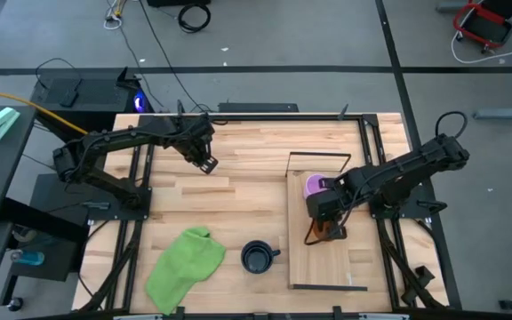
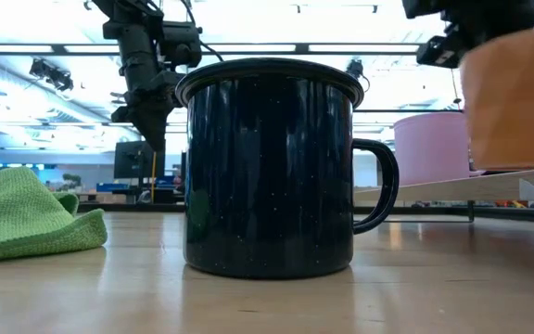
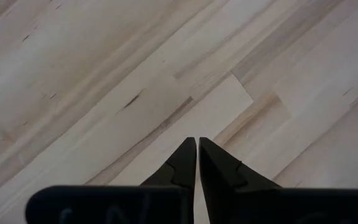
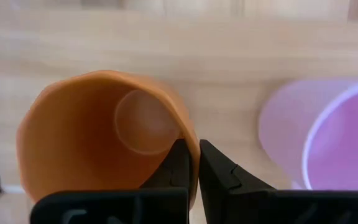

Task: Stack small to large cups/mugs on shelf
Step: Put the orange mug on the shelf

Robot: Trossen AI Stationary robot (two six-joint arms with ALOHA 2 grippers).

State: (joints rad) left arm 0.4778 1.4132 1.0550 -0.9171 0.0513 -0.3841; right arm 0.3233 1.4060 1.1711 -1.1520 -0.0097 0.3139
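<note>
Over on the shelf [image 1: 318, 258], your right gripper [image 4: 191, 163] is clenched on the rim of the orange mug [image 4: 98, 134], one finger inside the wall and one outside, a thin pinch on a thin edge. The low view suggests the mug is carried clear of the board, though its right side is out of frame there. Right beside it stands the light purple mug [image 1: 314, 186], upright on the shelf, and that closeness is your first worry: swing the orange mug sideways and you may well clip the purple one and shove it along the board or off its edge.

Second worry, the grip itself. A rim pinch lets the mug pivot (watch the wrist view, it already hangs off to one side of the fingers), so a quick turn could twist it loose and drop it.

Your left gripper [image 1: 206, 162] hovers over bare tabletop [image 1: 238, 178], well apart from everything, fingers drawn nearly together on nothing.

Down near the front edge, the black mug [image 1: 257, 257] sits on the table, off the shelf, with the green cloth [image 1: 185, 267] just beside it. If you reach for it carelessly, a finger could snag that cloth and drag it along.
</note>
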